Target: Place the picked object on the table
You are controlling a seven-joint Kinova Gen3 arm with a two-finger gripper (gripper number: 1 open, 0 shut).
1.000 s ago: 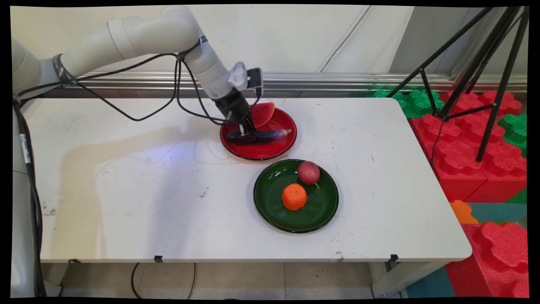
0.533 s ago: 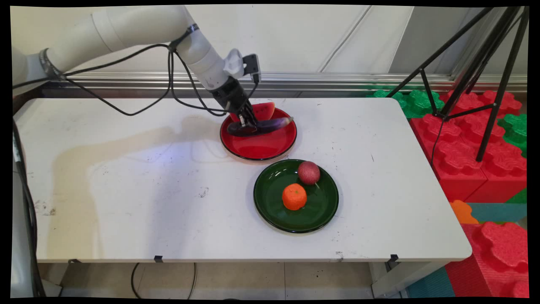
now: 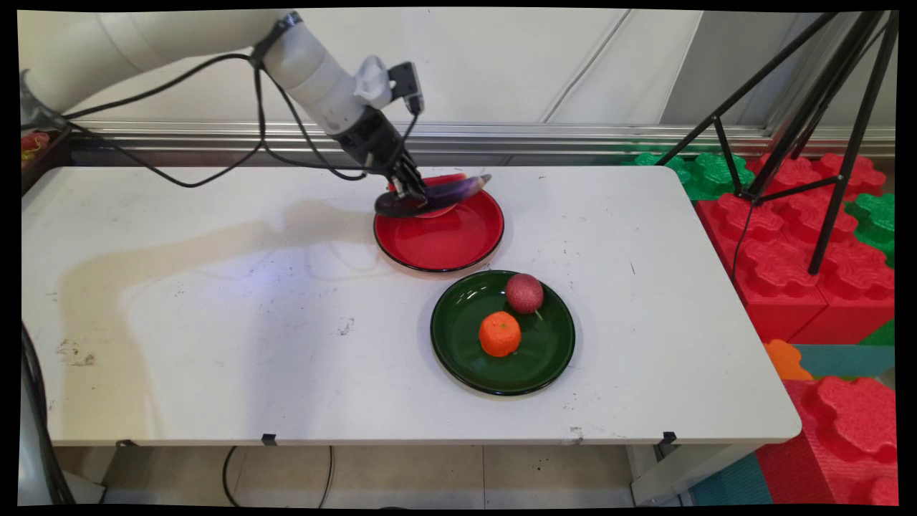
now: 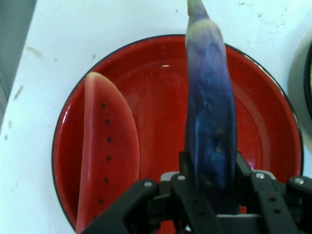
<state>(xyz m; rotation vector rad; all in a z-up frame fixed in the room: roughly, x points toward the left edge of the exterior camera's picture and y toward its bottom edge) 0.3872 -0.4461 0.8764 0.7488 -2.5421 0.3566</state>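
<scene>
Above the red plate [image 3: 458,244], slanted fingers [image 4: 187,170] clamp the eggplant [image 4: 210,126].

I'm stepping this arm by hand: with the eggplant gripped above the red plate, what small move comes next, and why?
Probably a little more straight lift. The gripper is shut on the eggplant, which hangs low over the red plate, with the watermelon slice close beside it.

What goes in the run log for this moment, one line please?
gripper: shut on eggplant | eggplant: lifted above red plate | watermelon slice: on red plate | green plate: orange, red fruit
</scene>
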